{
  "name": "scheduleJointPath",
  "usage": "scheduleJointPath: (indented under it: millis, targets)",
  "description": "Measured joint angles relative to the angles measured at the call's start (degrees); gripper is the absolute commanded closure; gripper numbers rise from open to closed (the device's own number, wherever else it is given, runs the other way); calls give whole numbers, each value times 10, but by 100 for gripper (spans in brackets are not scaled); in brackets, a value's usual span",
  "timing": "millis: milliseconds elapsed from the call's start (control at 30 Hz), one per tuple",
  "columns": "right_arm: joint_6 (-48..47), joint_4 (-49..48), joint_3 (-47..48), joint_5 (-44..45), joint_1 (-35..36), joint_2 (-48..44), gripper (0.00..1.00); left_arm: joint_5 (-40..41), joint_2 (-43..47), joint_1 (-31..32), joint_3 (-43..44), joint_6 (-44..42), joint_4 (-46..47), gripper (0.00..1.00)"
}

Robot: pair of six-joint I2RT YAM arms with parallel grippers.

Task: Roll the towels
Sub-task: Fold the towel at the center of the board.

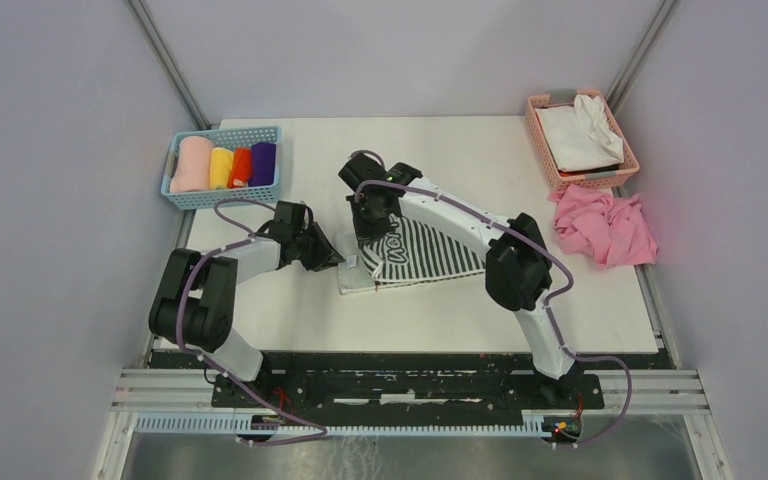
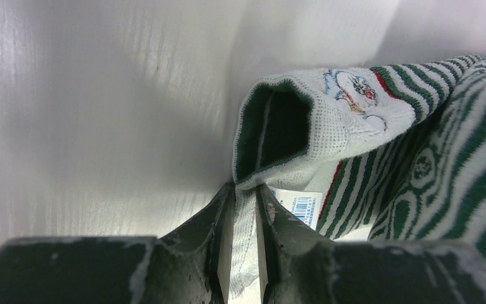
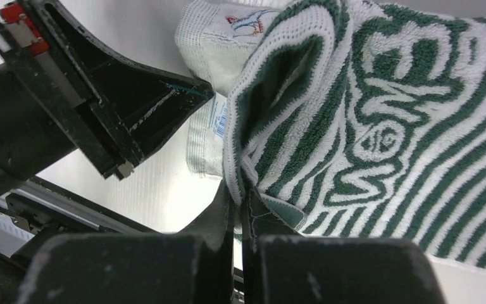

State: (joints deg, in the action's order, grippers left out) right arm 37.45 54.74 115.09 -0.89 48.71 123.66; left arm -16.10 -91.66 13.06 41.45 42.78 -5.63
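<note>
Green-striped towel (image 1: 430,255): middle of the desk (image 1: 290,310), one end folded over.
Left jaws: pinched on its white hem corner.
Right jaws: closed tight, gripping its striped fold edge.

Striped towel (image 1: 430,258) lies bunched near tabletop (image 1: 260,310) centre, w/ L gripper (image 1: 340,263) at its left edge & R gripper (image 1: 368,228) holding its left fold edge up; jaws too small to read here. Far-left corner: blue basket (image 1: 222,196) w/ 3 rolls (image 1: 218,167) side by side (pink, yellow, orange) + purple roll (image 1: 262,163) rightmost. Far-right corner: pink basket (image 1: 592,180) w/ white cloth (image 1: 580,135) inside; crumpled pink cloth (image 1: 605,228) just nearer, at right edge.
</note>
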Motion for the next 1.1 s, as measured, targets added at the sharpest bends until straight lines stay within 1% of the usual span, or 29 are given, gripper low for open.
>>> scheduleJointPath:
  millis: [367,467,600,633,700,733,833,900,933,1067,1100]
  targets:
    - [26,-33,5,-50,11,47,96,8,8,3,-6,0,-1,75]
    - [30,-41,6,-65,13,56,91,8,8,3,-6,0,-1,75]
    - [33,-48,6,-77,14,69,81,8,8,3,-7,0,0,74]
    - [33,-49,6,-80,15,72,77,9,8,3,-7,0,0,74]
    - [31,-49,6,-87,14,75,62,11,10,3,-8,1,-1,74]
    - [31,-50,6,-90,14,75,57,13,12,3,-9,1,-2,73]
    - [14,-54,3,-105,15,72,48,34,28,3,-14,1,-16,68]
    - [-4,-63,-15,-107,15,52,46,53,43,3,-18,1,-32,64]
    - [-13,-67,-32,-106,13,35,45,64,52,3,-20,1,-42,60]
    - [-45,-90,-129,-108,-5,-82,44,117,104,3,-30,1,-96,48]
    - [-55,-104,-166,-110,-19,-127,44,129,122,3,-30,1,-111,47]
